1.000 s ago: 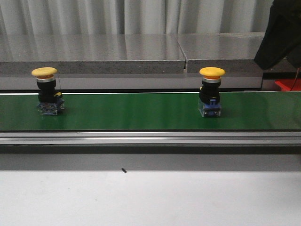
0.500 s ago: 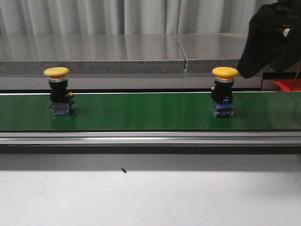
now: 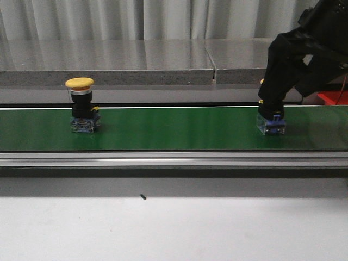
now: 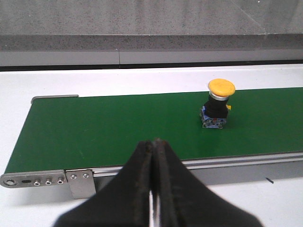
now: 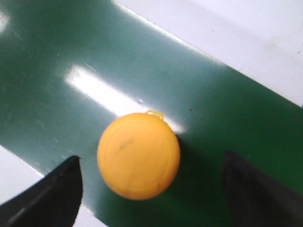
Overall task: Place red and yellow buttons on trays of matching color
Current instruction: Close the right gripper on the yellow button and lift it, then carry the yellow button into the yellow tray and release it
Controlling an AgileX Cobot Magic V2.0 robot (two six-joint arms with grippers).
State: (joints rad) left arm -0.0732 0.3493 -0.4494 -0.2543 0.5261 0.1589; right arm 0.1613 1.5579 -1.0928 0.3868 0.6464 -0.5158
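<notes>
Two yellow buttons stand upright on the green belt (image 3: 174,128). The left button (image 3: 82,106) also shows in the left wrist view (image 4: 218,106), well ahead of my left gripper (image 4: 154,142), which is shut on nothing. My right gripper (image 3: 271,103) hangs over the right button (image 3: 271,124) and hides its cap in the front view. From the right wrist its yellow cap (image 5: 138,155) lies between the spread fingers (image 5: 52,194), nearer to that one and touching neither. The right gripper (image 5: 151,189) is open. No red button and no yellow tray are in view.
A red shape (image 3: 333,98) shows at the far right behind the right arm; I cannot tell whether it is a tray. A grey ledge (image 3: 136,60) runs behind the belt, a metal rail (image 3: 174,159) along its front, then white tabletop (image 3: 174,228).
Both buttons have travelled to the right along the belt. My right arm has come down from the upper right over the right button, covering its cap.
</notes>
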